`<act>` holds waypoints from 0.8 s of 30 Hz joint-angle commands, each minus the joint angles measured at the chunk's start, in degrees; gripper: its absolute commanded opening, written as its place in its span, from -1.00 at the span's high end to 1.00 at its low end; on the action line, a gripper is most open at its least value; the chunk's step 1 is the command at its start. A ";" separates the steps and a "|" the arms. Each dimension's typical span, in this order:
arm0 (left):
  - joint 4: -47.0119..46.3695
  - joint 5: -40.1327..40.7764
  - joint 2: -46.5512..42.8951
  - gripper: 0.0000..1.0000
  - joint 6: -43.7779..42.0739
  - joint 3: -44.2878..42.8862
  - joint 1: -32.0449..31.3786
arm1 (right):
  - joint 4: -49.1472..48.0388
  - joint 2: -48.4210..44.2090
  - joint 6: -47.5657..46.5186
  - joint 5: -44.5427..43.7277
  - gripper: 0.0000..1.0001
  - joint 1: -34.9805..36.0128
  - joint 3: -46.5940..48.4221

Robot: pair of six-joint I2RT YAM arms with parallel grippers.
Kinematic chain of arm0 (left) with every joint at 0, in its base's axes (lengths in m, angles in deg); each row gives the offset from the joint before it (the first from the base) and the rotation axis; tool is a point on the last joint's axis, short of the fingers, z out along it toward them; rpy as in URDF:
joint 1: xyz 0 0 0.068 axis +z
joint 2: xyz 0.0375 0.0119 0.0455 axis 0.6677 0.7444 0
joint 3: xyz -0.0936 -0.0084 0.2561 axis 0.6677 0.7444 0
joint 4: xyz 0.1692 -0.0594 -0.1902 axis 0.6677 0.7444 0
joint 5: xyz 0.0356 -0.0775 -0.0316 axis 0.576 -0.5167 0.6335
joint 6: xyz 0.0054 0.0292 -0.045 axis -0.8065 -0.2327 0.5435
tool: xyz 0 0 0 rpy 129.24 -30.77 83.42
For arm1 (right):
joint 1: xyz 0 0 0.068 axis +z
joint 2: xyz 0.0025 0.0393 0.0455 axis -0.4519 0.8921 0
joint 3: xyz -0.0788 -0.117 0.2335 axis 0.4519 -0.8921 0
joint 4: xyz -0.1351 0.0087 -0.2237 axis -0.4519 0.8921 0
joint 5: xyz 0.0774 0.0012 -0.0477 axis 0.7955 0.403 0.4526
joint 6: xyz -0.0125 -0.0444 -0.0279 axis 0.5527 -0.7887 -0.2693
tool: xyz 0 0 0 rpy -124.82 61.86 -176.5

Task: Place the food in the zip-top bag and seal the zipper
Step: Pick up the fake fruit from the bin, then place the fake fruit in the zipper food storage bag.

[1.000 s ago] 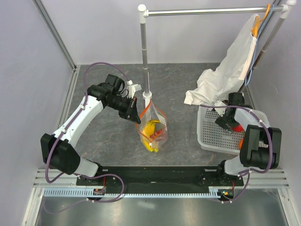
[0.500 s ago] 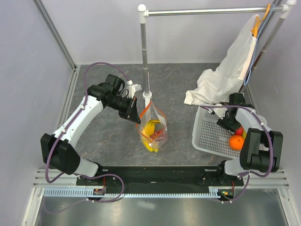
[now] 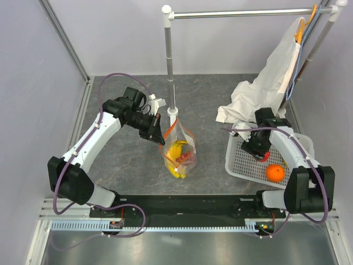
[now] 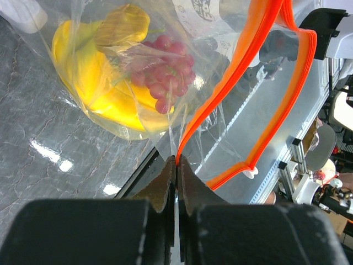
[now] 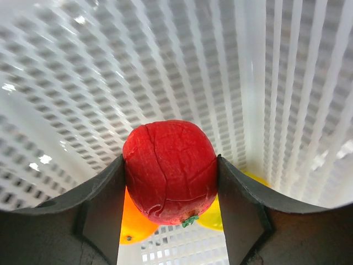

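Pinching red fruit (image 5: 170, 168) over basket (image 5: 165, 66) mesh

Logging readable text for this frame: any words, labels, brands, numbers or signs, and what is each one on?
Dark print on the zip-top bag, at the top edge of the left wrist view: cut off and blurred, cannot be read.
The white mesh basket: no text visible.
The white cloth bag on the hanger: no text visible.
Nothing legible in any view.

Grey marbled tabletop (image 3: 209, 99), pale walls (image 3: 33, 83), metal rail (image 3: 242, 13)
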 commanded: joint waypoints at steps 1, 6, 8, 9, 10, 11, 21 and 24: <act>-0.64 0.23 -0.56 0.96 -2.02 -1.25 -0.31 | 4.10 -3.18 4.62 4.23 0.07 7.74 5.28; -1.08 0.23 -0.74 0.96 -1.84 -0.90 -0.31 | 8.41 -3.89 11.74 9.06 0.07 16.44 12.93; -0.99 0.14 -0.65 0.96 -1.84 -0.90 -0.31 | 9.81 -3.89 14.89 12.04 0.08 19.00 17.24; -1.08 0.14 -0.48 0.96 -1.84 -0.99 -0.31 | 10.17 -3.72 15.96 13.10 0.08 21.72 18.64; -1.08 0.23 -0.48 0.96 -1.84 -0.99 -0.31 | 11.04 -3.72 16.75 14.24 0.08 23.05 21.88; -0.99 0.14 -0.39 0.96 -1.84 -0.99 -0.31 | 11.22 -3.37 17.72 16.17 0.08 24.37 23.48; -1.25 0.75 -0.39 0.96 -1.40 -0.55 -0.31 | 5.43 -1.17 26.33 29.53 0.10 33.68 42.29; -1.25 0.58 -0.39 0.96 -1.14 -1.25 -0.31 | -0.97 -0.38 30.46 30.95 0.09 37.80 43.44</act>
